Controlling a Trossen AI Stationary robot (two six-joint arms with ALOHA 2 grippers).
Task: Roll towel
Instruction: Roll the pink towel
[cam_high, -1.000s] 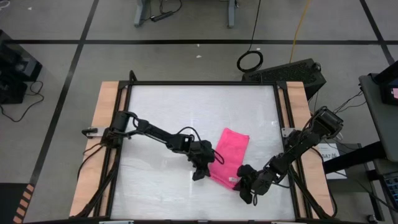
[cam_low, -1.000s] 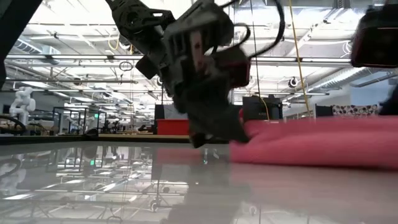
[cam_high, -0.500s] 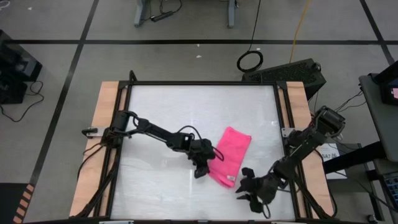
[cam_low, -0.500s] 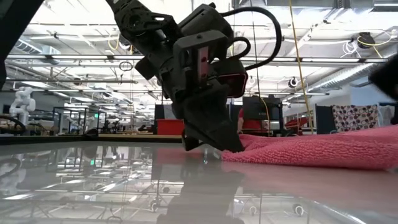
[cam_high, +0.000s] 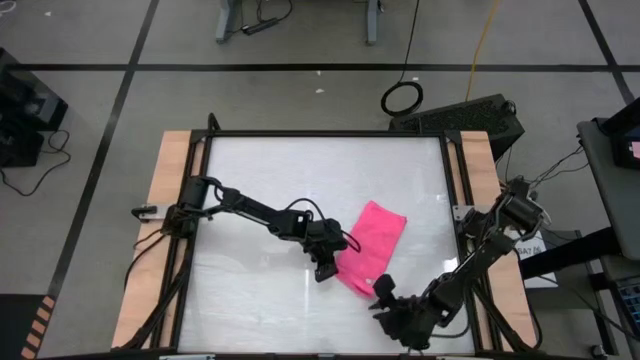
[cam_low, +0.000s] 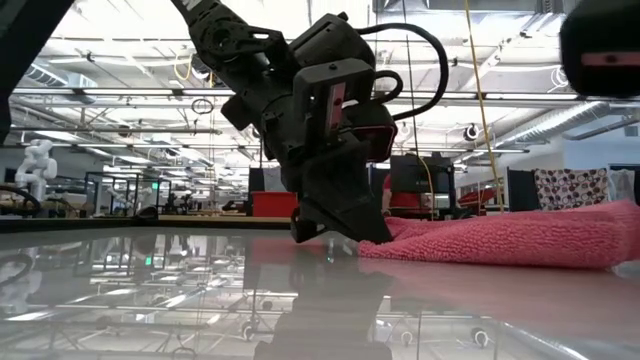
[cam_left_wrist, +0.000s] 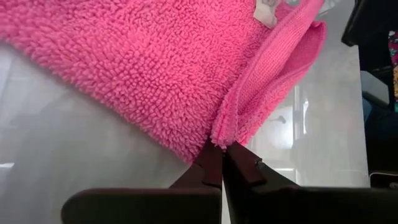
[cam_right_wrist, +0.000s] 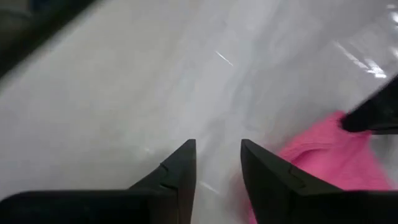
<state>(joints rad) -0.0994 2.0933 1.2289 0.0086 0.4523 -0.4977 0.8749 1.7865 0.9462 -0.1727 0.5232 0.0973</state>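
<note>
Pink cloth is seen from above lying folded on the white table (cam_high: 260, 180), toward its front right part: the towel (cam_high: 372, 246) is set at a slant, its near corner pointing at the front edge. The left gripper (cam_high: 324, 268) is pressed against the towel's left edge, as it was a second ago. The right gripper (cam_high: 385, 300) has been drawn off the near corner it was touching then, and it is now held just in front of the towel, apart from it. By that, the corner appears to have been let go, and the rolling is judged not yet begun; the towel is still flat.

From table height, the left gripper (cam_low: 335, 225) is seen low on the tabletop with its tip at the towel's (cam_low: 500, 240) edge, which is slightly lifted there. A blurred dark part at the upper right is probably the right arm; nothing more can be told of it.

At the left wrist, the jaws are seen closed together on the hem of the towel (cam_left_wrist: 143, 68), where a folded layer meets the table.

At the right wrist, the jaws are seen apart with nothing between them, only bare table; a corner of the towel (cam_right_wrist: 329, 155) is seen beyond, with the left gripper's dark fingertip on it.

No container is seen on the table, so nothing is held in any.
</note>
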